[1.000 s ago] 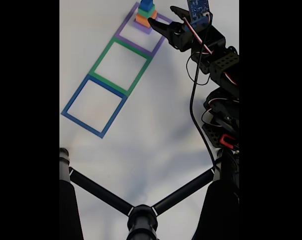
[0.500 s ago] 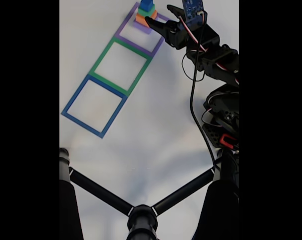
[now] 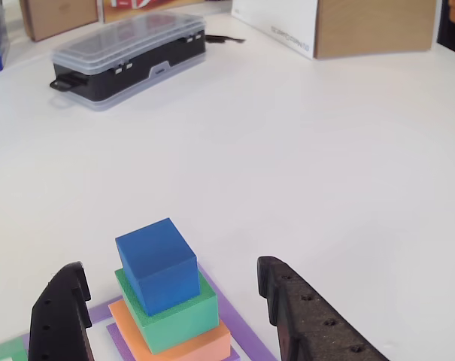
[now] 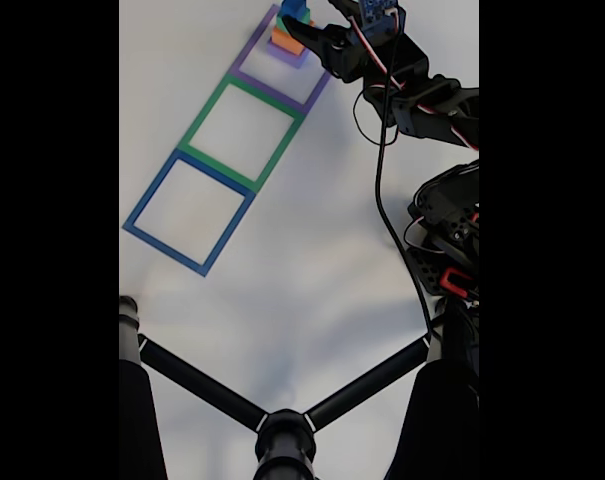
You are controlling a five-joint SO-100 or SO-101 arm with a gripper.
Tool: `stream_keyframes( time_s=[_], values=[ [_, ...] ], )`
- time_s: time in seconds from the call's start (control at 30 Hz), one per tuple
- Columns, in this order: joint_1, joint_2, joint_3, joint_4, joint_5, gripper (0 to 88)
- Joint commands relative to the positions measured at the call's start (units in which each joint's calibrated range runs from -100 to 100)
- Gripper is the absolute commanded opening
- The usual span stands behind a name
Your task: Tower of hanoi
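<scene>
Other view: gripper [image 3: 174, 312] seen with jaws spread wide, blue cube [image 3: 157, 264] between them, untouched. Cube stacked on green block [image 3: 183, 318], orange block [image 3: 204, 345], inside purple frame [image 3: 242, 329]. Clear-lidded case [image 3: 128, 56] set far back on bench [image 3: 325, 165].

Fixed view: stack [image 4: 291, 28] found in purple frame at top edge, gripper [image 4: 310, 32] beside it.

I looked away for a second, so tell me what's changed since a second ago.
The claw has pushed further toward the block stack at the top of the fixed view, open, now flanking it; nothing is gripped yet. The stack, the green frame and blue frame haven't moved.
</scene>
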Motion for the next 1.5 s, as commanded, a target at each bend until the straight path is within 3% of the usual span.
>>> stream_keyframes(
  time_s=[0.0,0.73,1.47],
  values=[
    [-1.11,1.23,-2.67,-3.83,0.0,25.2],
    [-3.17,11.48,-6.48,-11.84,0.0,25.2],
    [-3.02,16.45,-10.3,-12.57,0.0,22.9]
  ],
)
